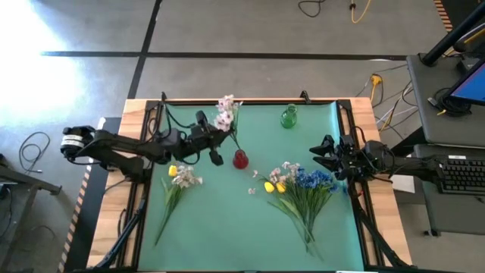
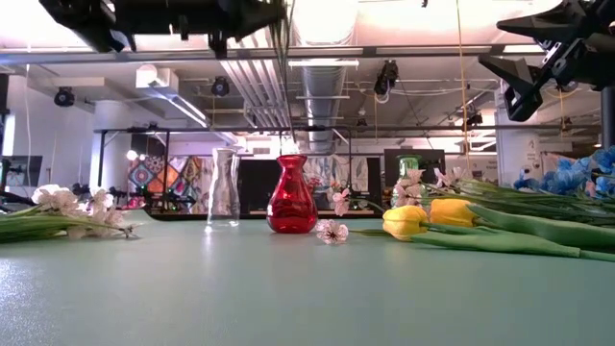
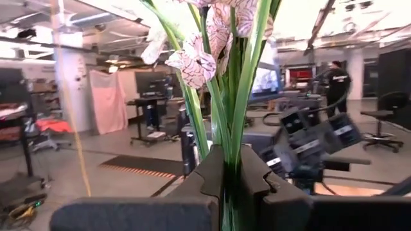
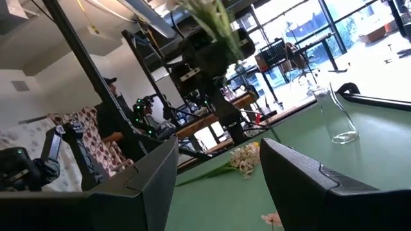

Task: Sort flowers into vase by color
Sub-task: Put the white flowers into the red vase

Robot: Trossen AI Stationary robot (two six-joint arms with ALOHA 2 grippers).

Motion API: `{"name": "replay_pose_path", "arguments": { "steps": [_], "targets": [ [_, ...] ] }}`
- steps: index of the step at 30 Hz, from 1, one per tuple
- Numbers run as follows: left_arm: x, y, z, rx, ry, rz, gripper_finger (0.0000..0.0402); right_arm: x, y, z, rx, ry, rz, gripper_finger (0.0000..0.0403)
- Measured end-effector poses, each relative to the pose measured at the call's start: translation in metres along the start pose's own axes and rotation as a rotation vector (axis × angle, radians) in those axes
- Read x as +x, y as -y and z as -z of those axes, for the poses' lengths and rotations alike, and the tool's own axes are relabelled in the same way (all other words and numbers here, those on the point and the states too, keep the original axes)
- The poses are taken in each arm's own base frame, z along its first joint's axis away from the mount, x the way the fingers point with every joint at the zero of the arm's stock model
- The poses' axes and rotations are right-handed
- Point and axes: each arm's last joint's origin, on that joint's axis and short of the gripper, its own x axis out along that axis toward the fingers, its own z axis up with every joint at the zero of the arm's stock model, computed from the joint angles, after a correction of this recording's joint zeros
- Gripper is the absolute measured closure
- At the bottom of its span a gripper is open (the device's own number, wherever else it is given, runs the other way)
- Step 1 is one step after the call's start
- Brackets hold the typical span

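Observation:
My left gripper [image 1: 221, 136] [image 3: 225, 170] is raised over the table's far middle and shut on a pinkish-white blossom spray [image 1: 226, 114] [image 3: 200, 59]. Its thin stem [image 2: 286, 106] runs down to the mouth of the red vase [image 1: 240, 159] [image 2: 291, 194]. My right gripper [image 1: 317, 155] [image 4: 218, 173] [image 2: 519, 67] hovers open above the table's right side, beside a pile of yellow tulips [image 2: 423, 217], blue flowers [image 1: 314, 180] and blossoms lying flat. A second small bunch [image 1: 180, 179] with a yellow tulip and white blossoms lies on the left. My left gripper pinches the spray's green stems [image 3: 226, 138] between its two fingers, below the blossoms, coming roughly level from the table's left. The spray stands nearly upright with its blossoms above the fingers, and its lower stem end [image 2: 290, 152] is at the red vase's mouth.
A green vase [image 1: 288, 117] [image 2: 408, 168] stands near the far edge. A clear glass vase [image 2: 223, 187] [image 4: 337, 119] stands left of the red one. One loose blossom [image 2: 332, 232] lies on the green mat [image 1: 227, 227], whose near middle is bare.

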Motion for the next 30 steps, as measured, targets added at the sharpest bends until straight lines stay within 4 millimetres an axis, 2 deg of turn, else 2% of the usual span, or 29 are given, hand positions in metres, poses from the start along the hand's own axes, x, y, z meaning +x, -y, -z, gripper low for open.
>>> {"name": "replay_pose_path", "arguments": {
  "steps": [6,15,23,30],
  "targets": [
    [0.003,0.001,0.010,-0.003,-0.044,0.006,0.0401,0.000,0.000,0.000,0.000,-0.005,0.003,0.0190],
    [0.011,0.006,0.035,-0.031,-0.139,0.010,0.0401,0.000,0.000,0.000,0.001,-0.005,0.003,0.0190],
    [0.013,0.009,0.045,-0.044,-0.178,0.011,0.0399,0.000,0.000,0.000,0.003,-0.005,0.002,0.0190],
    [0.011,0.011,0.044,-0.070,-0.187,0.017,0.0349,0.000,0.000,0.000,0.003,-0.005,0.002,0.0190]
  ]
}}
